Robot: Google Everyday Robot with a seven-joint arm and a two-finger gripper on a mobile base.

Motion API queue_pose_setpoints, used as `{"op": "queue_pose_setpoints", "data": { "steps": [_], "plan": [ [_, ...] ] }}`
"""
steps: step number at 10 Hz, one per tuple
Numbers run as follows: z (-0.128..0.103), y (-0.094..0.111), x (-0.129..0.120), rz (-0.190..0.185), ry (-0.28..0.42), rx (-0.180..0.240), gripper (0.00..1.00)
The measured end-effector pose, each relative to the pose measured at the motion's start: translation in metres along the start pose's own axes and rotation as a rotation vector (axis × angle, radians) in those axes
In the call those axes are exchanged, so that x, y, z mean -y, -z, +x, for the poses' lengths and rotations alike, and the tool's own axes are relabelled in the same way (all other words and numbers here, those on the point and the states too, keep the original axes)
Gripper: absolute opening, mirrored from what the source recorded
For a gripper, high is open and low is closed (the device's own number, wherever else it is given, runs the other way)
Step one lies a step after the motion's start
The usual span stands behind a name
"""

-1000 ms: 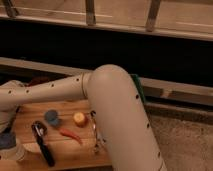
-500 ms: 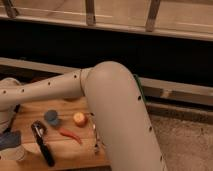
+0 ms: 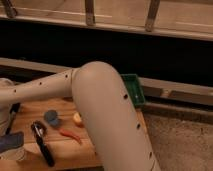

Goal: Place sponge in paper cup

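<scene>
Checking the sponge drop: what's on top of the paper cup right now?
The sponge is still held by the gripper over the mouth of the paper cup, hiding the inside. The gripper hangs just above it at the left edge.

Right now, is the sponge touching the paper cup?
Not touching. The camera view shows the sponge held in the gripper above the paper cup's mouth; the gripper is at the left edge, just above.

Cream-white tubular arm (image 3: 102, 105) — dotted with dark holes — pale tool (image 3: 8, 127) at lower left.
</scene>
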Motion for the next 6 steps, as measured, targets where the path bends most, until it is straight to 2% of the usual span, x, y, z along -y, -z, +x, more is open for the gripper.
{"op": "queue_pose_setpoints", "data": {
  "steps": [2,4,6],
  "plan": [
    [0.002,-0.016,0.003,-0.018,-0.012,-0.093,0.0],
    [0.009,-0.023,0.009,-0.022,-0.035,-0.115,0.0],
    [0.012,-0.027,0.008,-0.023,-0.05,-0.121,0.0]
  ]
}}
